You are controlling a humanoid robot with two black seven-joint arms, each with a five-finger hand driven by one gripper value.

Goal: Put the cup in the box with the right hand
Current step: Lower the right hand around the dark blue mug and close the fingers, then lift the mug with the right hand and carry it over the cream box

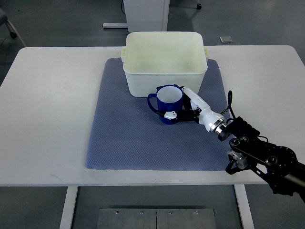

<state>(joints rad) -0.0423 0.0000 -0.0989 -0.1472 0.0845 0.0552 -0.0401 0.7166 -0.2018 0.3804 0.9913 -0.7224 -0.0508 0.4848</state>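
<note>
White fingers point(193, 98) of the right hand point(187, 108), closed around one blue cup point(167, 103): one finger lies along the cup's right side near the rim, a lower digit wraps its front wall, and the cup sits clamped between them. Cup, count one: dark blue outside, white inside, mouth up, handle pointing to the picture's left, held over the mat just in front of the box and not inside it. Wrist and arm, count one in view: white wrist segment running down and right from the hand into a black jointed forearm point(259, 152) that leaves at the lower right edge. Box point(165, 63), count one: cream plastic tub, rectangular, open-topped, with small lugs at its left and right rims; interior shows nothing but its own floor; its near wall stands close behind the cup, contact between the two not discernible. Mat point(125, 136), count one: blue-grey textured cloth, roughly square, lying flat under both box and cup, its far edge partly hidden by the box. Table point(47, 119), count one: white top with rounded corners, bare around the mat, white legs visible below its near edge. Room: grey floor; a white cabinet base point(145, 13) behind the table; a caster wheel at the upper left corner; a small square floor plate point(225, 39) at upper right; a metal plate point(155, 218) on the floor at the bottom
</note>
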